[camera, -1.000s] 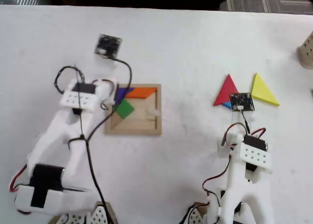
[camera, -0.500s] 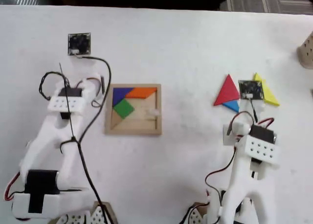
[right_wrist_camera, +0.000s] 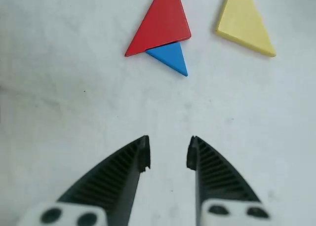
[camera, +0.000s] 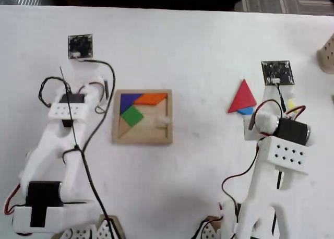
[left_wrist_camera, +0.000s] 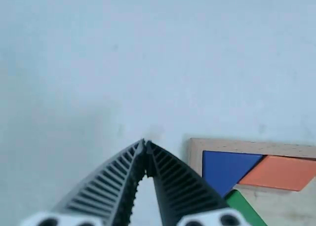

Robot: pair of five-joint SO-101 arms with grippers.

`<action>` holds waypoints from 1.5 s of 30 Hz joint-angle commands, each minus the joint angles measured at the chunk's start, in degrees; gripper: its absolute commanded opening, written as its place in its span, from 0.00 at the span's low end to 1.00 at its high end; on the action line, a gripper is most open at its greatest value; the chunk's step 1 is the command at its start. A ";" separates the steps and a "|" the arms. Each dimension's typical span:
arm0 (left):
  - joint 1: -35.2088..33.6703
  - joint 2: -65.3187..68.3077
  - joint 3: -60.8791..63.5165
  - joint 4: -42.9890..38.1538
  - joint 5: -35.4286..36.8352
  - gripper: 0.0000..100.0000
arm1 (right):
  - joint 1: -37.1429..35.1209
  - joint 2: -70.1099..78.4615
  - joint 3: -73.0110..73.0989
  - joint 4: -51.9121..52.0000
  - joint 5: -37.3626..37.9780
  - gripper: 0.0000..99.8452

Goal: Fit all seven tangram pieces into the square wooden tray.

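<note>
Step in hand: judged to be the fetching of a loose piece by the right arm; nothing is gripped by either arm.
Tray: the square wooden tray lies on the white table, near the middle of the high view.
Pieces seated: blue triangle at the tray's 10 o'clock corner, orange parallelogram at 12 to 1 o'clock, green square near centre. A pale patch at the tray's 3 o'clock side cannot be identified.
Pieces outstanding: red triangle, small blue triangle and yellow triangle, all well apart from the tray at its 3 o'clock. The small blue one touches the red one's edge at about 5 o'clock; the yellow lies apart at the red one's 3 o'clock.
Right gripper: jaws spread, empty, over bare table near the three pieces, not touching any.
Left gripper: jaws pressed together, empty, just beside the tray's 10 o'clock corner.
Progress: judged roughly half done.
Next move calls for: bringing the spread jaws over one piece, lowering, and closing across its thin edges.
Risk: the pieces lie flat, so purchase will likely be slight; taking the small blue one may nudge the red.
</note>
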 commanded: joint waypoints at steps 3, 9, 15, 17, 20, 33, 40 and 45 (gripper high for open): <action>-0.40 -2.77 -0.18 -1.58 0.53 0.03 | -1.71 3.82 -3.08 -0.13 -10.90 0.13; -0.40 -2.77 1.05 -2.81 0.53 0.03 | -4.35 15.08 -3.08 -10.07 -27.43 0.13; -0.22 -2.77 2.29 -5.19 0.53 0.03 | -4.26 23.34 -3.16 -19.91 -45.89 0.17; -0.22 -2.77 2.29 -5.19 0.53 0.03 | -4.88 25.80 -4.40 -20.35 -46.59 0.22; -0.04 -2.68 2.29 -4.84 0.53 0.03 | -5.41 29.85 -6.77 -20.53 -46.68 0.26; 2.86 12.18 -10.90 2.73 -6.24 0.02 | -4.53 45.32 -16.26 -19.74 -49.32 0.24; 2.42 12.62 -11.60 4.22 -6.24 0.02 | -9.10 45.32 -16.18 -20.00 -24.35 0.24; 2.51 12.79 -11.52 4.22 -6.24 0.03 | -6.46 45.76 -16.44 -23.43 -22.24 0.25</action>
